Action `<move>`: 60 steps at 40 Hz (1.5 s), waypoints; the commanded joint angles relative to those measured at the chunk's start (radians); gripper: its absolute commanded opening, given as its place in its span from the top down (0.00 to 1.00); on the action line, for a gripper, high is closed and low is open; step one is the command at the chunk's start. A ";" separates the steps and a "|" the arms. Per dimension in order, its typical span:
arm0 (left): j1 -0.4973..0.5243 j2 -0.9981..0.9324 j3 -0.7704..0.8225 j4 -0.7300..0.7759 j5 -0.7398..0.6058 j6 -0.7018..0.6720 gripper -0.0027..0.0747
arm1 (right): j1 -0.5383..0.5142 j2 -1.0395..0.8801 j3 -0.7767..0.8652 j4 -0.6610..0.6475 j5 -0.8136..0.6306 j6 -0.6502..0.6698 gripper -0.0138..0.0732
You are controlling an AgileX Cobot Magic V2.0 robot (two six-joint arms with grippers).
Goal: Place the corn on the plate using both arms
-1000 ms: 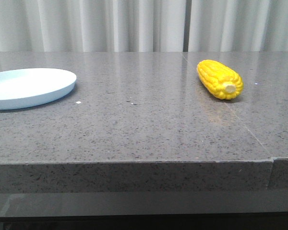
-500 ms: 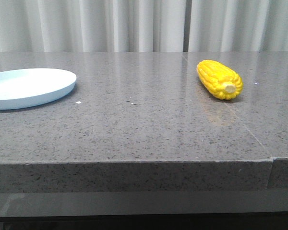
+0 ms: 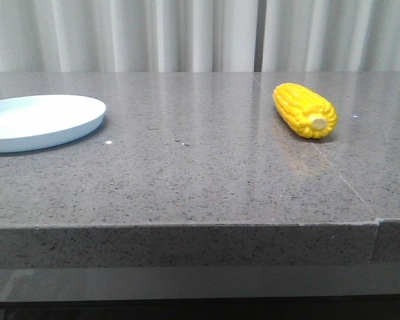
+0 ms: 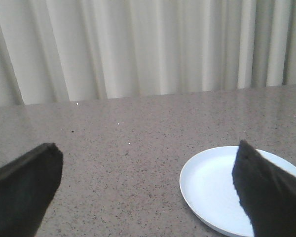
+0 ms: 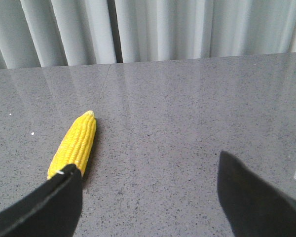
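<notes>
While neither arm appears in the front view, the corn (image 3: 305, 110) lies on its side on the right of the grey speckled table (image 3: 187, 180), stub end toward the camera, well apart from the plate (image 3: 40, 121) at the left edge. White curtains (image 3: 187, 33) hang behind. Left gripper (image 4: 148, 192): fingers spread, holding nothing, one dark fingertip overlapping the plate's view. Right gripper (image 5: 148, 197): likewise spread and unloaded, one fingertip hiding the corn's near end.
</notes>
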 commanded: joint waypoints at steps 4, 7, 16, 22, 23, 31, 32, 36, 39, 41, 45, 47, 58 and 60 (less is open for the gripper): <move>-0.006 0.221 -0.159 -0.037 0.030 -0.006 0.10 | -0.007 0.014 -0.035 0.001 -0.082 -0.008 0.16; -0.014 0.330 -0.243 -0.045 0.129 -0.006 0.10 | -0.007 0.014 -0.035 0.001 -0.082 -0.008 0.16; -0.097 0.650 -0.457 -0.058 0.293 -0.006 0.10 | -0.007 0.014 -0.035 0.001 -0.082 -0.008 0.16; -0.102 0.842 -0.612 -0.081 0.455 -0.006 0.10 | -0.007 0.014 -0.035 0.001 -0.082 -0.008 0.16; -0.102 0.868 -0.633 -0.081 0.484 -0.006 0.10 | -0.007 0.014 -0.035 0.001 -0.082 -0.008 0.16; -0.102 1.088 -0.802 -0.081 0.654 -0.006 0.10 | -0.007 0.014 -0.035 0.001 -0.082 -0.008 0.16; -0.102 1.114 -0.819 -0.081 0.665 -0.006 0.10 | -0.007 0.014 -0.035 0.001 -0.082 -0.008 0.16; -0.102 1.185 -0.857 -0.085 0.681 -0.006 0.10 | -0.007 0.014 -0.035 0.001 -0.082 -0.008 0.16; -0.102 1.227 -0.873 -0.098 0.688 -0.006 0.10 | -0.007 0.014 -0.035 0.001 -0.082 -0.008 0.16; -0.102 1.245 -0.875 -0.108 0.688 -0.006 0.12 | -0.007 0.014 -0.035 0.001 -0.082 -0.008 0.16; -0.102 1.271 -0.875 -0.122 0.688 -0.006 0.20 | -0.007 0.014 -0.035 0.001 -0.082 -0.008 0.16; -0.102 1.281 -0.875 -0.122 0.686 -0.006 0.25 | -0.007 0.014 -0.035 0.001 -0.082 -0.008 0.16; -0.102 1.297 -0.875 -0.126 0.686 -0.006 0.46 | -0.007 0.014 -0.035 0.001 -0.082 -0.008 0.16; -0.102 1.297 -0.875 -0.126 0.684 -0.006 0.54 | -0.007 0.014 -0.035 0.001 -0.082 -0.008 0.16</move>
